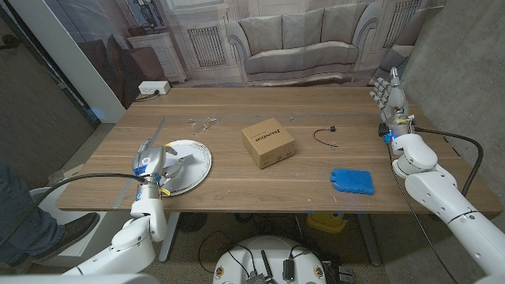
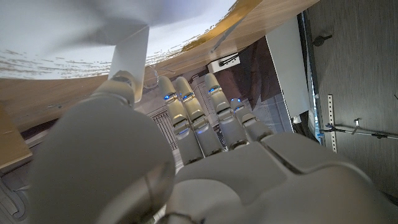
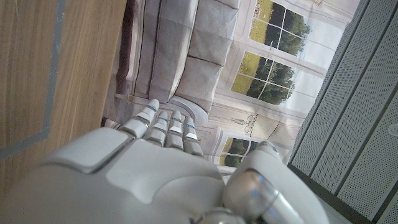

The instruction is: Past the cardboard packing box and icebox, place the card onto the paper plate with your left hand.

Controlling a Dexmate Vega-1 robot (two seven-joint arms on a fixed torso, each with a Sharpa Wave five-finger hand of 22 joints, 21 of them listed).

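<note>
The white paper plate (image 1: 196, 167) lies near the table's front left. My left hand (image 1: 153, 161) hovers over the plate's left rim, fingers reaching across it. The pale card (image 2: 130, 53) shows at my thumb tip (image 2: 121, 87), pinched beside the straight fingers (image 2: 186, 112), its far end over the plate (image 2: 56, 25). In the head view the card (image 1: 183, 159) slants down over the plate. The cardboard box (image 1: 268, 142) stands at the table's middle and the blue ice pack (image 1: 353, 181) lies at the front right. My right hand (image 1: 389, 88) stands upright with fingers apart at the far right edge, holding nothing.
A small red and black wire (image 1: 324, 136) lies right of the box. Grey tape lines (image 1: 162, 126) mark the table on the left, with small bits (image 1: 203, 121) near the far end. A person's leg and shoe (image 1: 31, 225) show off the front left corner.
</note>
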